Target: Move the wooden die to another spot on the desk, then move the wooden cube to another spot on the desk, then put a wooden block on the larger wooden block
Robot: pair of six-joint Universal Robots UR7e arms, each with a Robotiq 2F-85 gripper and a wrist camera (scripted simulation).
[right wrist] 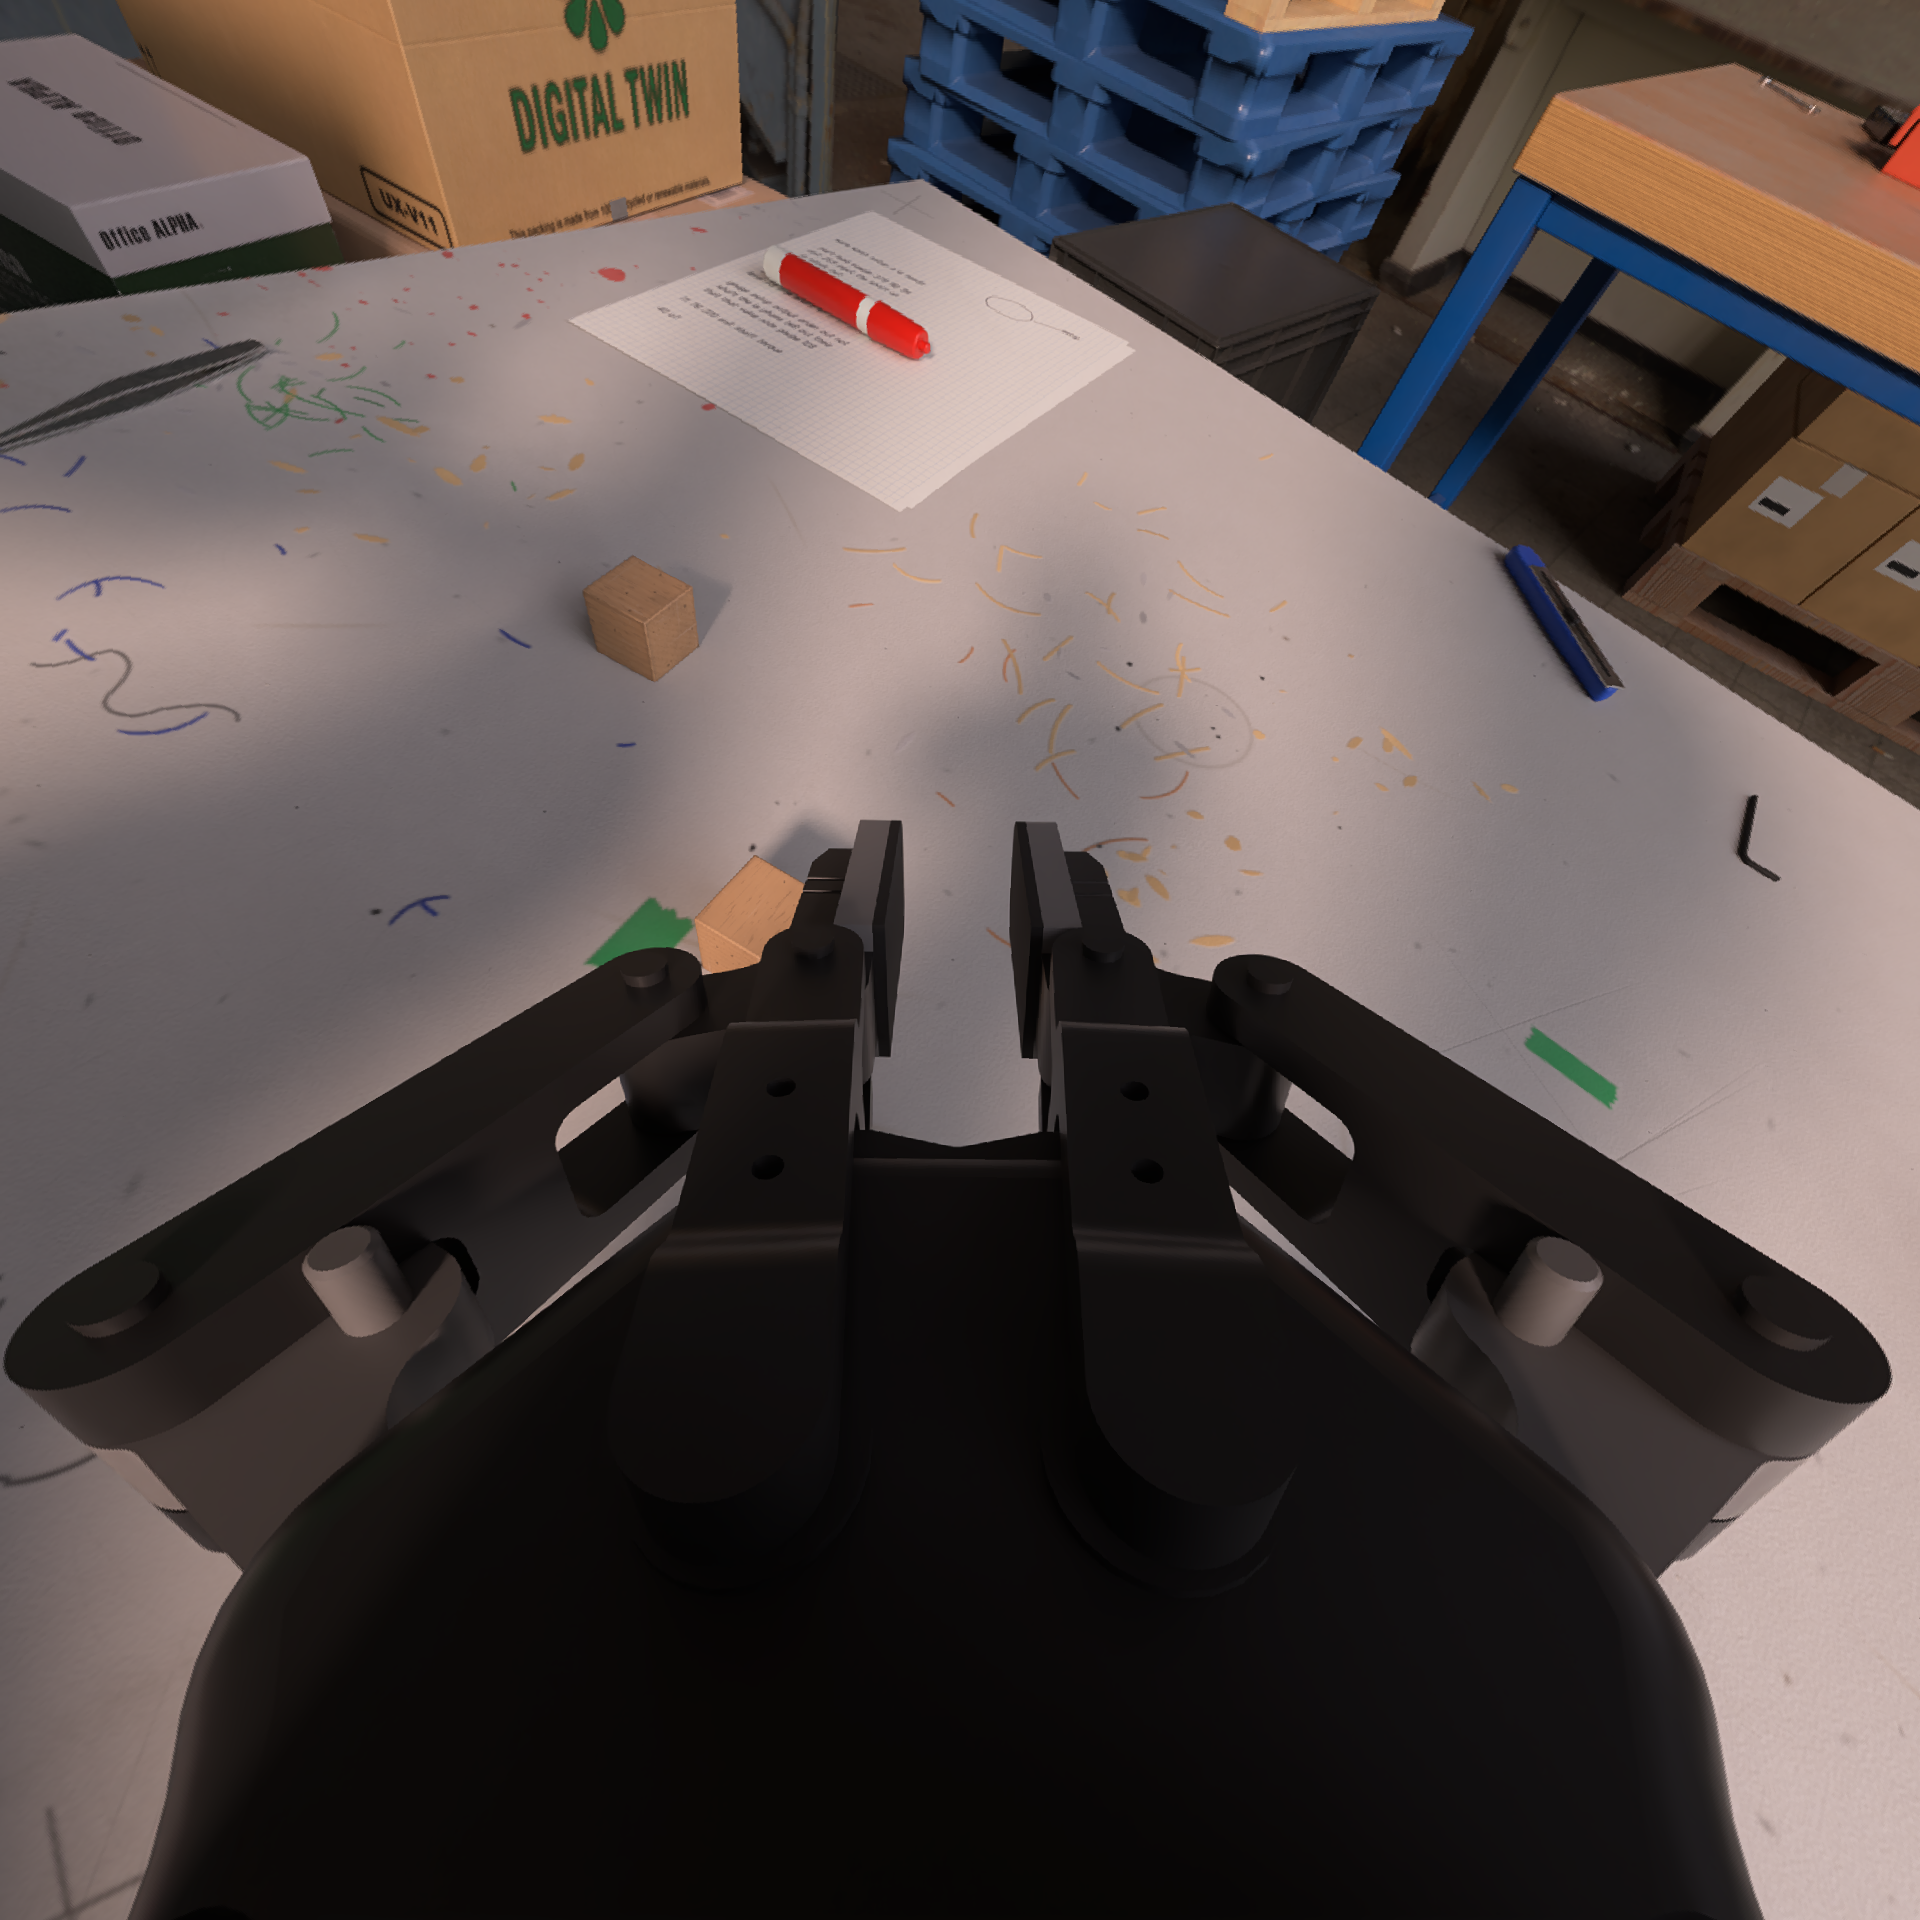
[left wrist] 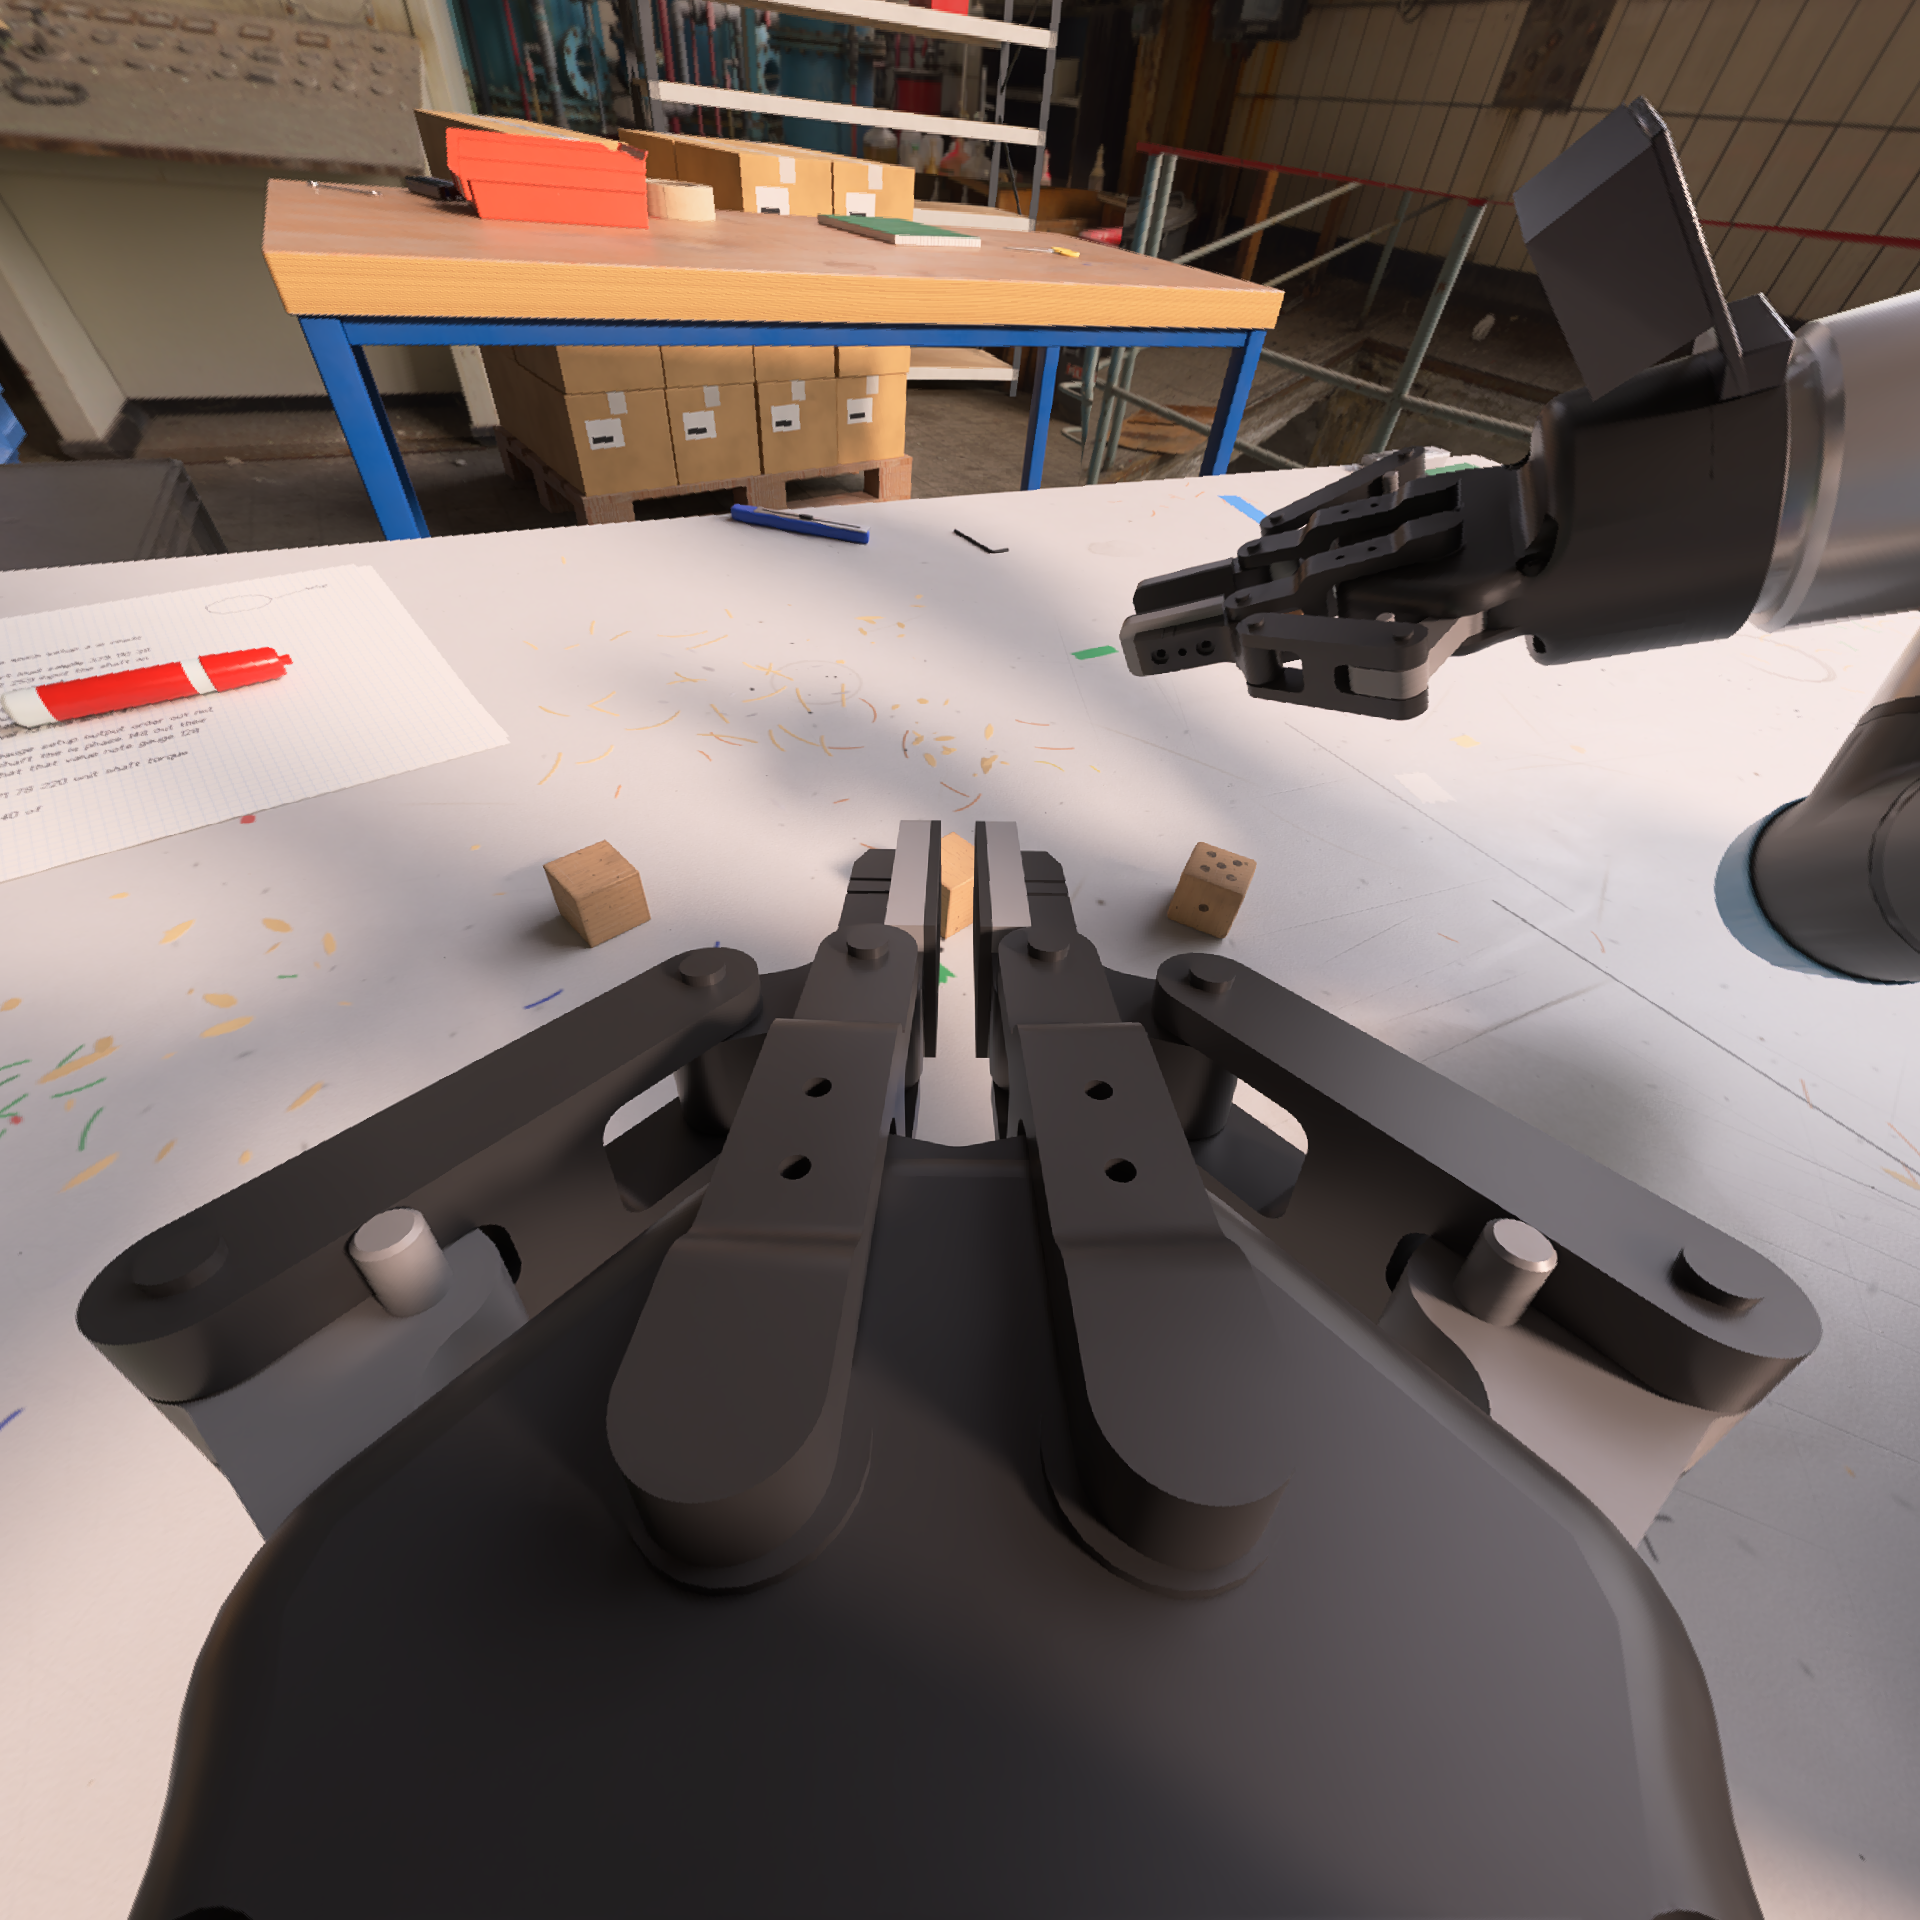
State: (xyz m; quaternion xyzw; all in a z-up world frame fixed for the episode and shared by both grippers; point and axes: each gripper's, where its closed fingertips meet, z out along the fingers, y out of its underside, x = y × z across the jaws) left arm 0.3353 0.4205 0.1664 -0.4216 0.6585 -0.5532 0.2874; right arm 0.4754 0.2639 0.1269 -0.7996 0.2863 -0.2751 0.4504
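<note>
The left gripper [left wrist: 957, 878] is hanging low over the desk [left wrist: 1351, 935] with its fingers drawn close together, leaving only a slim gap. A small wooden block [left wrist: 958, 883] is showing through that gap, but it appears to sit on the desk just past the fingertips, so I cannot tell whether the pads are pinching it or merely framing it. Off to the left of these fingers a larger wooden cube [left wrist: 595, 891] is resting on the desk, turned corner-on; off to the right the die [left wrist: 1210, 888] is sitting with its dotted faces showing. All three pieces are lying apart in a loose row, none stacked, so the stacking step looks undone.

The right gripper [right wrist: 957, 904] is hovering above the desk with its fingers apart and nothing between them. The small block [right wrist: 748, 914] is lying just outside its left finger, beside a strip of green tape [right wrist: 639, 930]; the cube [right wrist: 641, 615] is sitting well ahead and to the left. The die is not visible from this wrist. From the left wrist view this gripper [left wrist: 1179, 634] is held clear, ahead and right of the left fingers, probably to leave them room.

Farther ahead a red marker [right wrist: 847, 303] is lying on a sheet of paper [right wrist: 862, 416], away from the working area.
</note>
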